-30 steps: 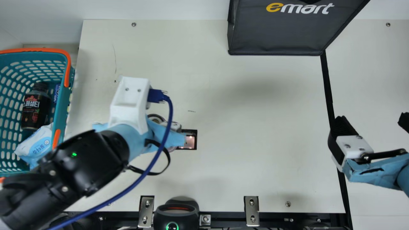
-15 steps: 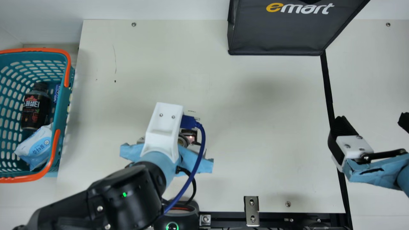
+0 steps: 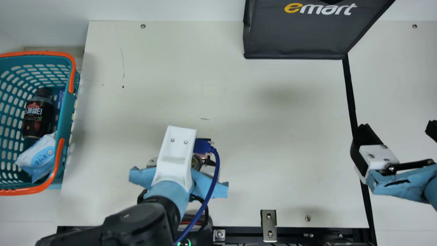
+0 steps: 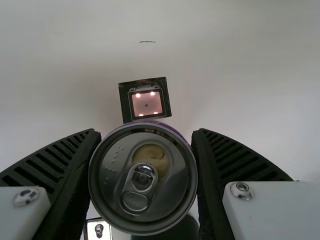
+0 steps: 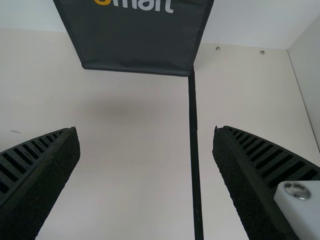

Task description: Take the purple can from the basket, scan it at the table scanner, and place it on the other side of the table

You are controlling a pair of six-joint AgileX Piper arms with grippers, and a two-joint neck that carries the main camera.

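Left jaws, tight on the purple can [image 4: 145, 187], had swung beside the scanner [image 4: 147, 103], likely to scan; right jaws were open.

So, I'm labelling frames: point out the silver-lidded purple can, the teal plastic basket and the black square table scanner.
Purple can [image 4: 144, 180]: left wrist view, its lid.
Teal basket [image 3: 66, 114]: main view, its rim.
Table scanner [image 4: 147, 103]: left wrist view, its lit window.

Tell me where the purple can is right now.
The purple can is in the left wrist view, held between the two ribbed fingers of the left end effector, right beside the table scanner in that picture.
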